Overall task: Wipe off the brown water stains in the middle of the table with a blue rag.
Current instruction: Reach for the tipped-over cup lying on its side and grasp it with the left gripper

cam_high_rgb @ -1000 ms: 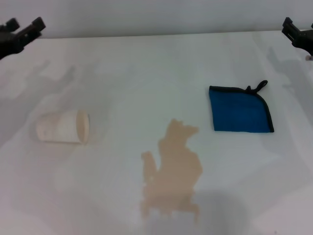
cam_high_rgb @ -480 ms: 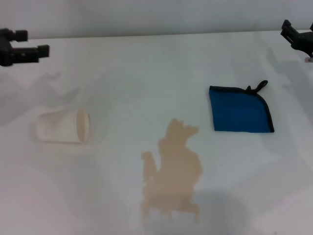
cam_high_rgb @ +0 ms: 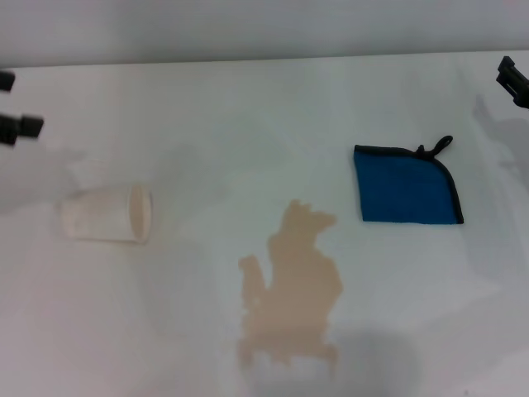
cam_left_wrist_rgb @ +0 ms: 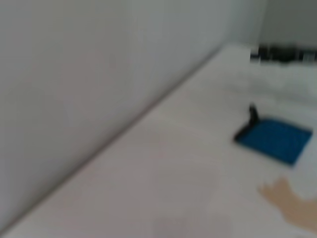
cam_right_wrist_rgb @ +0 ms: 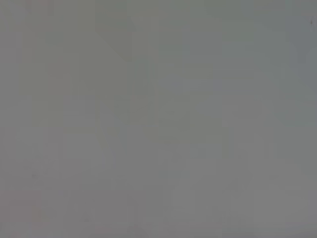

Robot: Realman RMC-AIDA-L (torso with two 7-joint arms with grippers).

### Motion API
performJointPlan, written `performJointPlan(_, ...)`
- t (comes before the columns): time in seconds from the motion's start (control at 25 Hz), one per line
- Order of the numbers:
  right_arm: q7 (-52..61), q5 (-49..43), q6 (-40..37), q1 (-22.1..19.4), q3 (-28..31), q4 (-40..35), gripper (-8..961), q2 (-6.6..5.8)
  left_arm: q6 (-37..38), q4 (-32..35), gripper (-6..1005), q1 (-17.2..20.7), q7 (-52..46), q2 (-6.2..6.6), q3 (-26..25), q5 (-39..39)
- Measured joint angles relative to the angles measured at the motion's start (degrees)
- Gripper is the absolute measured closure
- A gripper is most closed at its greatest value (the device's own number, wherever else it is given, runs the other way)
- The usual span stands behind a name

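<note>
In the head view, the left gripper is sliding off toward the left edge, lower and farther out than a second ago, and the right gripper is likewise pulling out past the right edge; only dark tips of each are showing, so I cannot tell how far either set of fingers is parted, and neither is holding anything. Both arms are moving away, so wiping is not yet under way. The blue rag is lying flat on the table, right of centre, its loop pointing up and away toward the far right, its straight edges facing left and near. The brown water stains are spreading near-centre, long axis running near-to-far, apart from the rag. A paper cup is lying on its side, mouth facing right. The left wrist view is showing the rag beside the stain. The right wrist view is showing only grey.
</note>
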Motion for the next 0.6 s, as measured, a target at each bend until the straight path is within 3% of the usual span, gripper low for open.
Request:
performJointPlan(0.04, 0.01, -0.02, 0.36, -0.08, -0.06, 0.08, 88, 0.02, -0.74, 0.96, 122, -0.24, -0.64, -0.42, 0.07, 1.73)
performJointPlan(0.28, -0.01, -0.22, 1.68, -0.14, -0.16, 0.76, 88, 0.22, -4.85, 8.65, 123, -2.55, -1.78, -5.81, 0.36, 15.04)
performJointPlan(0.36, -0.01, -0.26, 1.95, -0.14, -0.17, 1.18, 88, 0.28, -5.9, 9.5, 122, -3.16, -1.57, -6.53, 0.96, 17.0)
performJointPlan(0.6, -0.03, -0.3, 2.4, -0.37, -0.18, 2.27, 88, 0.28, -7.42, 9.98, 122, -4.12, -1.3, -7.11, 3.86, 20.69)
